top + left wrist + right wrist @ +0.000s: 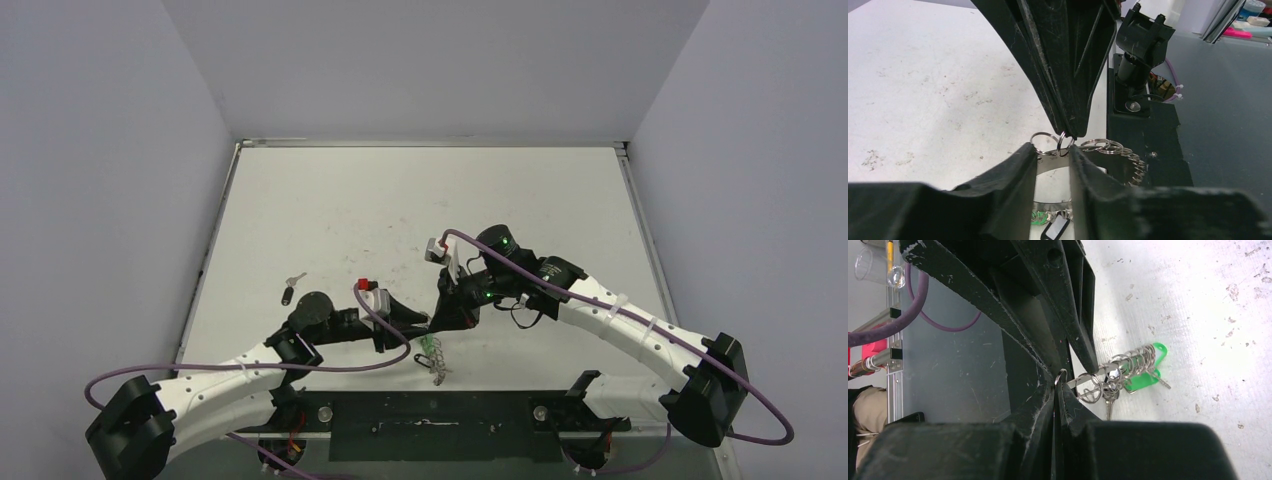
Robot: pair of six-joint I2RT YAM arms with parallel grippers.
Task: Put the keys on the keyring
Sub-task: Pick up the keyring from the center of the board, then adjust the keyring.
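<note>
The keyring hangs between both grippers just above the table's near edge. My left gripper is still slightly open at its flat band; the scalloped rim curves off to the right. My right gripper comes from above and is shut on a small split ring at the hoop's top, also in the left wrist view. A green-headed key and a silver key hang from the hoop. A black tag shows below it. A loose dark-headed key lies on the table to the left.
The black mounting plate with both arm bases runs along the near edge below the keyring. Purple cables loop near the left wrist. Grey walls enclose the white table on three sides.
</note>
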